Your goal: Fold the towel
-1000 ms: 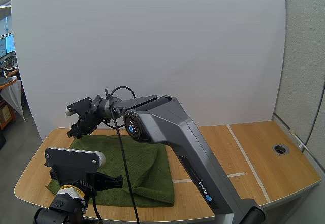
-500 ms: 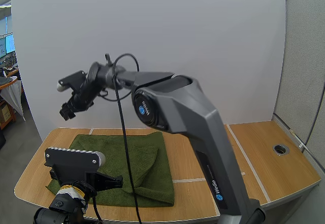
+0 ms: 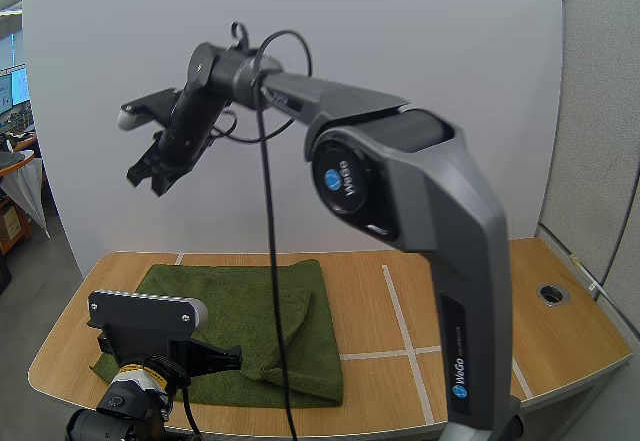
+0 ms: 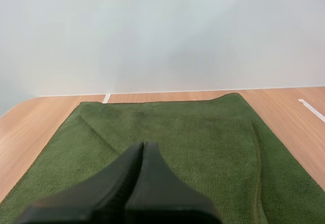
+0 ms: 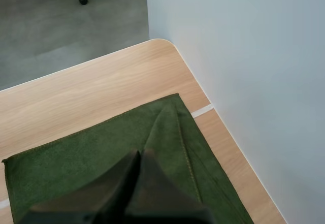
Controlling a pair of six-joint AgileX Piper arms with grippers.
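At the left end of the table [image 3: 500, 291], the towel [image 3: 250, 306] looks soft and limp; pinch it at a corner. The left gripper [image 4: 142, 148] and right gripper [image 5: 138, 155] are closed, empty.

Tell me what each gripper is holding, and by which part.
Nothing is held. The left gripper and the right gripper are both shut on nothing; the green towel lies on the table.
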